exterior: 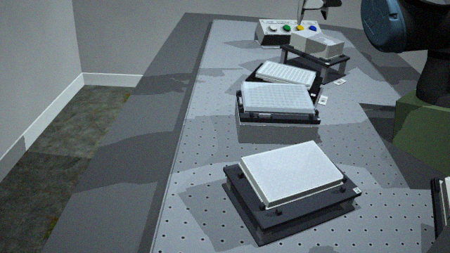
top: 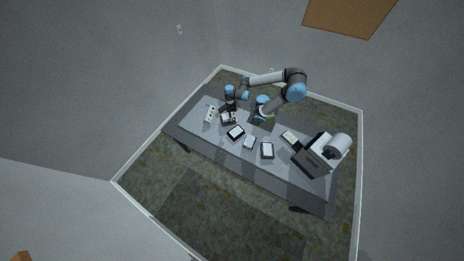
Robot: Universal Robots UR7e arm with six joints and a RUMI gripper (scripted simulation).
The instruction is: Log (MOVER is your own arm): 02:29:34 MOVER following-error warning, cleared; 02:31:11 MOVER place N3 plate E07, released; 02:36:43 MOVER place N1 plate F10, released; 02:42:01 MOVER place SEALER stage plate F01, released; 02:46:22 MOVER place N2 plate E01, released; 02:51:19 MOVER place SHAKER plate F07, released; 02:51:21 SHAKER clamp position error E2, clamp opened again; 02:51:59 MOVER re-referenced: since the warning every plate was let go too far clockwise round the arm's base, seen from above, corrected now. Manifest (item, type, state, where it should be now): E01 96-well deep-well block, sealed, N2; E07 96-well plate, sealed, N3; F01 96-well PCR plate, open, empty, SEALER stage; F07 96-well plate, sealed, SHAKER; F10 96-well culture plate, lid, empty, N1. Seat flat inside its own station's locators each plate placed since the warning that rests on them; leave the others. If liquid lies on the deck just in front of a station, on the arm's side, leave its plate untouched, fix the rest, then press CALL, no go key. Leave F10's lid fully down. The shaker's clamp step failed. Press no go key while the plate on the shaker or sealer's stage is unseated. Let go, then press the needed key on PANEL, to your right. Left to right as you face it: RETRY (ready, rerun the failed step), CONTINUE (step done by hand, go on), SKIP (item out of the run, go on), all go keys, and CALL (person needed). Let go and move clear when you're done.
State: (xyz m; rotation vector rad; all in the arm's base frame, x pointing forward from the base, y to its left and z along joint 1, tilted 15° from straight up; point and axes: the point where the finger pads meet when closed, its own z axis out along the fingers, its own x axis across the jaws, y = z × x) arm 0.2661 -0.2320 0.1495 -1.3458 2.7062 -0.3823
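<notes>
Gripper (exterior: 312, 14) wide, empty, above skewed shaker plate (exterior: 318, 41), long axis across table.

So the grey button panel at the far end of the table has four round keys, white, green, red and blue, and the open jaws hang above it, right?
One colour is off: the third key is yellow, not red. The exterior view shows the grey button panel with white, green, yellow and blue keys, and the gripper hanging above with open jaws, holding nothing.
</notes>
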